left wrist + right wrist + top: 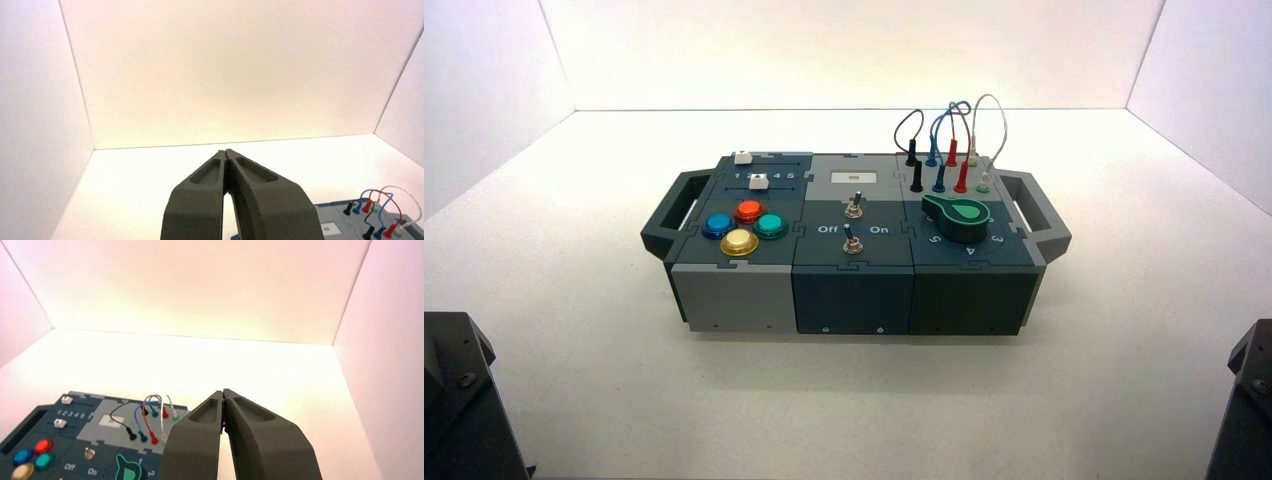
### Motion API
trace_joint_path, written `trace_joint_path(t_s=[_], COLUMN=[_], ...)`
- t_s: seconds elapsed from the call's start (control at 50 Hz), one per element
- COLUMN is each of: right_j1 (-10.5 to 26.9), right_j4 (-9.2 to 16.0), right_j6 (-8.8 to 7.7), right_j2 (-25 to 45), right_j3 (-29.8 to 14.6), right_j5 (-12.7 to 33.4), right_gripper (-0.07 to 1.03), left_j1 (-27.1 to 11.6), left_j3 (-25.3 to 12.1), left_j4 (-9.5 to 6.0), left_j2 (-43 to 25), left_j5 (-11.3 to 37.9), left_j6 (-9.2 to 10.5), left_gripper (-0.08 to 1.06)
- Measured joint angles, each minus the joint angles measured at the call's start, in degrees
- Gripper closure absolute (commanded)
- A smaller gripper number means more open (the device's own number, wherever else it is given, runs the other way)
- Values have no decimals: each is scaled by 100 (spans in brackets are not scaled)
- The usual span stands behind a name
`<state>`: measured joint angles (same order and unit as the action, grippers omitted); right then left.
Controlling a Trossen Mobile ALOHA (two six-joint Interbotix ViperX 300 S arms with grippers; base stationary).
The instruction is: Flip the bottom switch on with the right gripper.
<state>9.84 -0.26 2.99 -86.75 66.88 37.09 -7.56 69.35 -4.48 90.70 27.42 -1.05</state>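
The bottom switch is a small silver toggle between the white letterings "Off" and "On" on the box's dark middle panel, near its front edge. A same-looking toggle without lettering stands just behind it and also shows in the right wrist view. My right gripper is shut and empty, its fingertips touching, held well back from the box at the front right. My left gripper is shut and empty at the front left. Only dark arm parts show in the high view's lower corners, the right arm and the left arm.
The box has handles at both ends. It bears coloured buttons and two white sliders at its left, and a green knob and plugged wires at its right. White walls enclose the white table.
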Motion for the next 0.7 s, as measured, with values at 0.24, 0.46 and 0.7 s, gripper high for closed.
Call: trace_joint_path(t_s=[0.24,0.46,0.7], right_j1=[0,114,404], right_j4=[0,0,105], right_j6=[0,0,0], right_j2=[35,88,712], right_j3=[0,-9,-9], right_j5=[0,9,9], right_gripper=[98,98,98], left_j1=[0,0,-9], left_j3=[26,26,-9], left_j4=[-18,-26,-202], left_j2=[-9,-272,-967], left_j5=[-9,0,26], left_j6=[26,26,18], left_gripper=[101,101,101])
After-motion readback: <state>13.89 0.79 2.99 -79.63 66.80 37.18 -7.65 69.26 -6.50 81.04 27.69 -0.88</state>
